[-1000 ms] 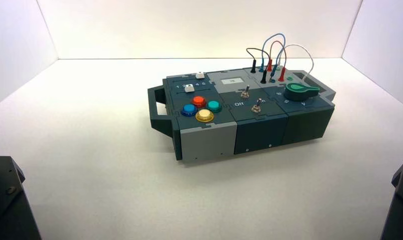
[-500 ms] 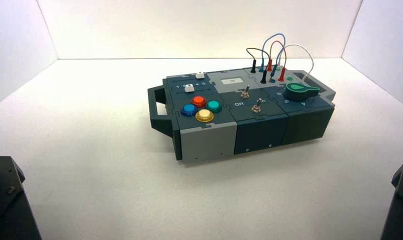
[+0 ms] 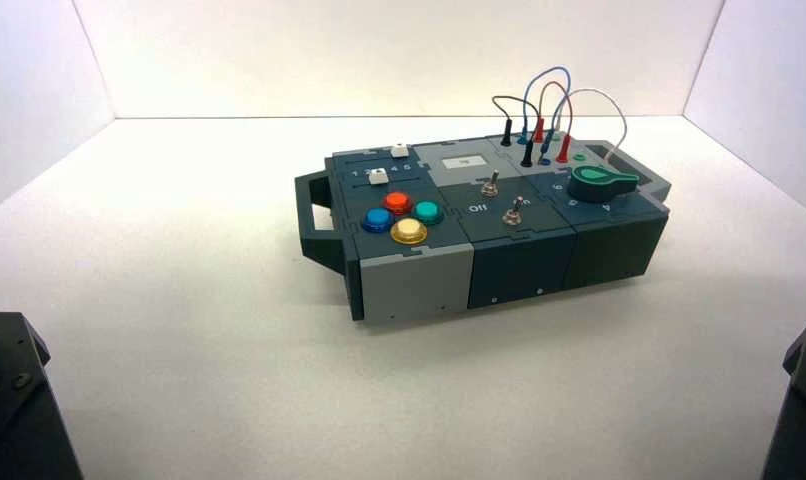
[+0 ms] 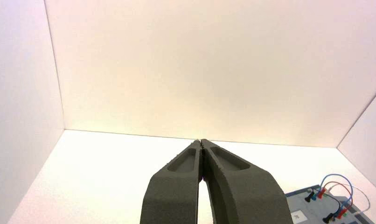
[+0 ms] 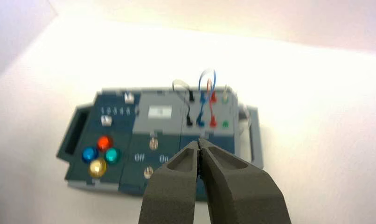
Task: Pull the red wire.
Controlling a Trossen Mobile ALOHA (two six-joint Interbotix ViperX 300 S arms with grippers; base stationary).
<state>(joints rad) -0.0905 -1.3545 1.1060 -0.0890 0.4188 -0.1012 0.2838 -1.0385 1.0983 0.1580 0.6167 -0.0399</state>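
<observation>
Only the right gripper has shifted since a second ago, moving lower: the box [image 3: 479, 225] sits as it did, and both arms remain at the near corners of the high view. The left gripper [image 4: 201, 142] has its fingers pressed together, holding nothing, and the right gripper [image 5: 200, 141] is likewise closed and empty. Open white floor [image 3: 199, 330] lies all around the box, with the walls well back on every side (plenty of free room between us and the box's near face). The red wire [image 5: 211, 95] arches up from the far row of sockets, both red plugs seated, just beside the blue wire [image 5: 205, 79] and near the black wire [image 5: 182, 88]. It stands beyond the right gripper's tips, well apart, and far off to the right of the left gripper, where we see it at the box's corner [image 4: 326, 192].
</observation>
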